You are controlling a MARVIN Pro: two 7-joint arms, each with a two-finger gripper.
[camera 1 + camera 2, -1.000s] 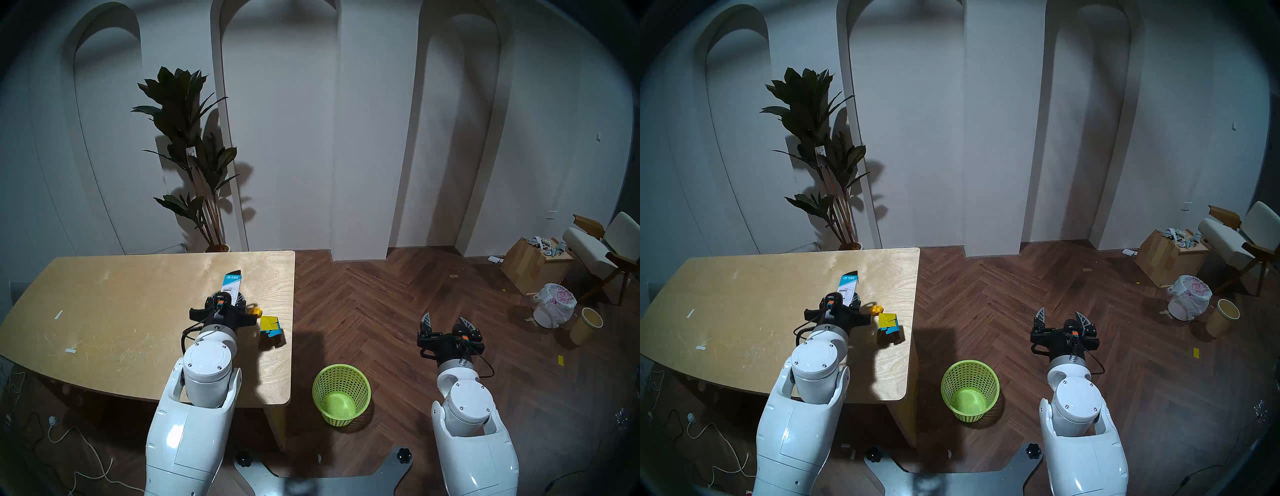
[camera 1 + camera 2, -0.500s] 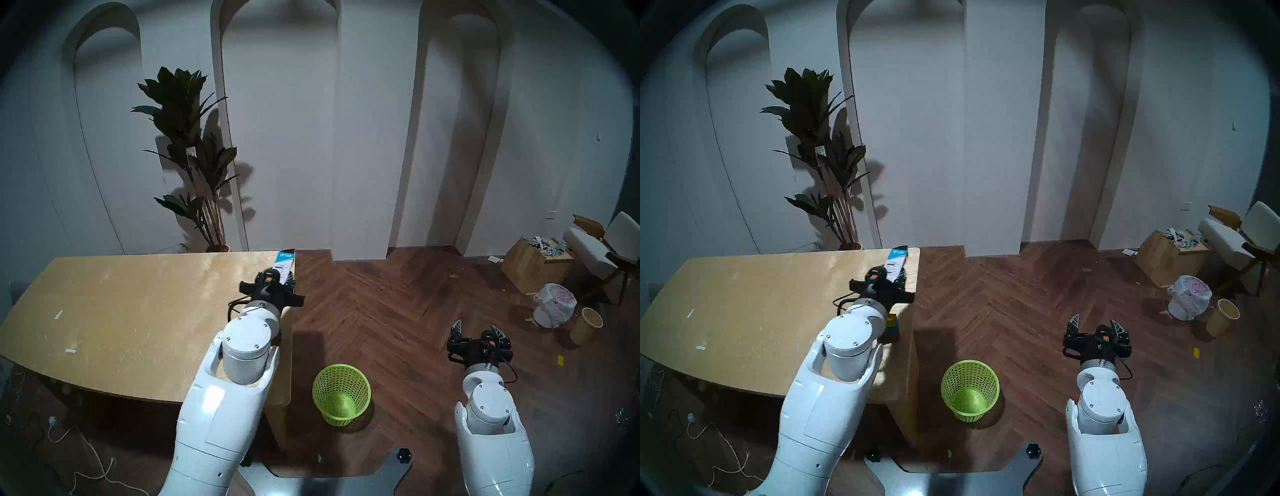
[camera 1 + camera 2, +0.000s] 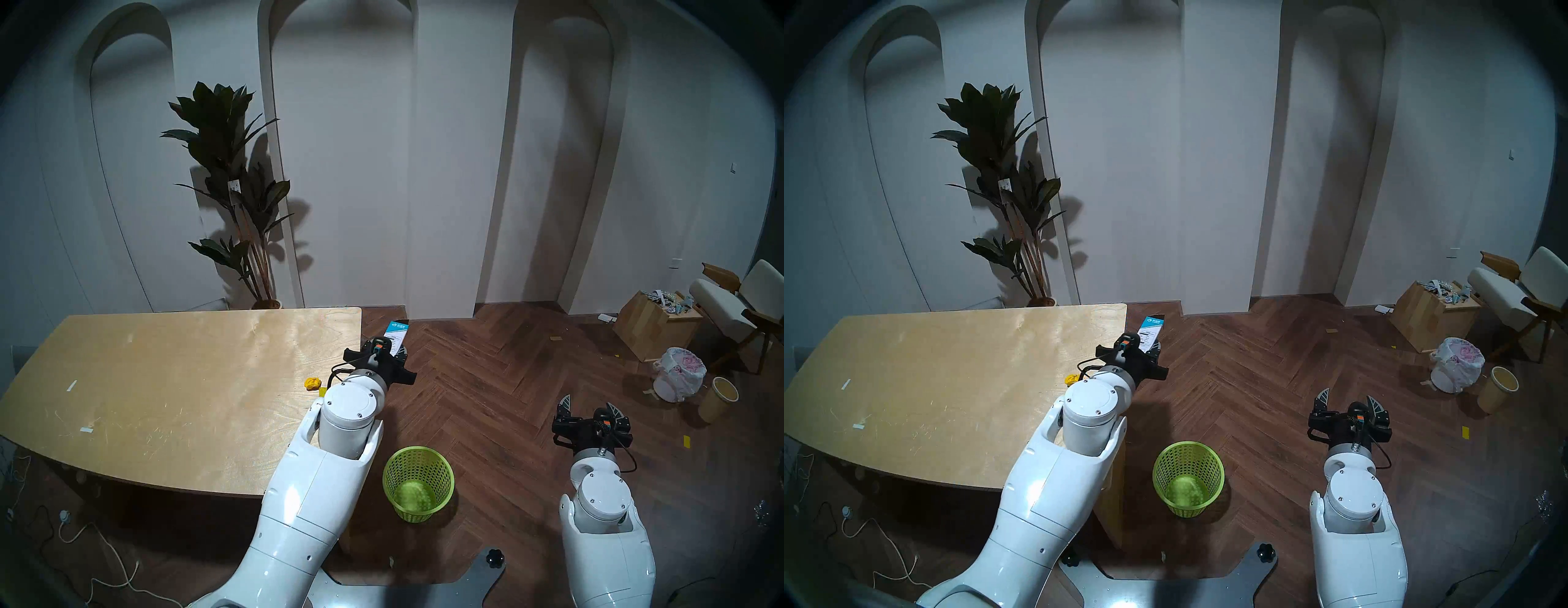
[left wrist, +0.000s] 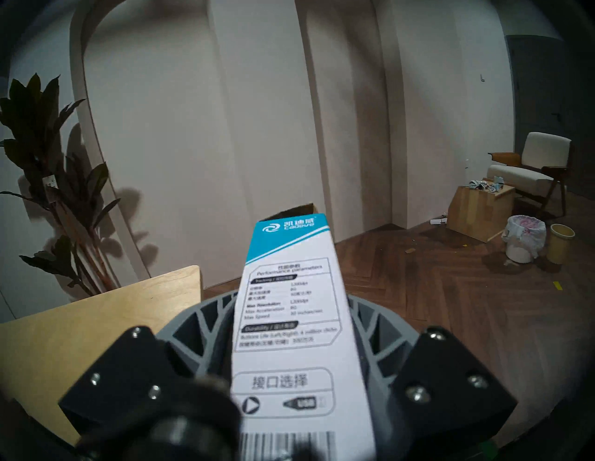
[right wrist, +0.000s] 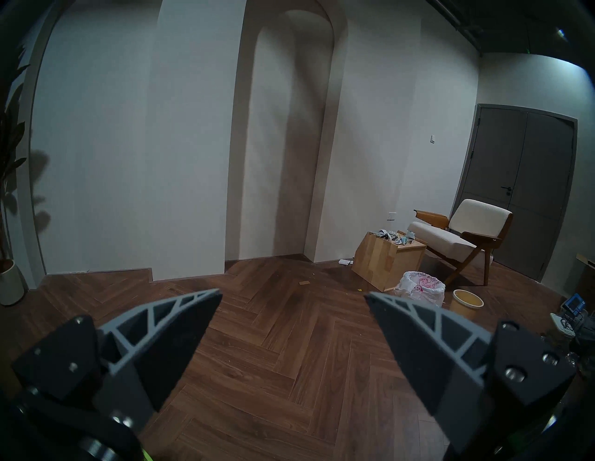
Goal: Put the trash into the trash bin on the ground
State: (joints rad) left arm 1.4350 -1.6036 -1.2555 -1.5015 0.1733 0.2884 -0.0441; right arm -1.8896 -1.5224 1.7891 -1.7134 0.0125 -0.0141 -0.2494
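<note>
My left gripper (image 3: 394, 350) is shut on a slim blue-and-white carton (image 3: 397, 332), held in the air just past the table's right edge, above the floor. In the left wrist view the carton (image 4: 289, 305) runs up between the grey fingers (image 4: 199, 325). A crumpled yellow paper ball (image 3: 312, 383) lies on the table near that edge, just left of my left wrist. The lime-green mesh trash bin (image 3: 418, 482) stands on the floor, nearer me than the carton and slightly right of it. My right gripper (image 3: 589, 405) hangs open and empty over the floor, right of the bin.
The wooden table (image 3: 169, 403) fills the left. A potted plant (image 3: 237, 191) stands behind it. At the far right are a wooden box (image 3: 649, 325), a white bag-lined bin (image 3: 679, 373), a beige bin (image 3: 719, 399) and a chair (image 3: 738, 305).
My left arm has swung right, carrying the carton from above the table to beyond its right edge. The right arm has shifted right and back a little, still open.
</note>
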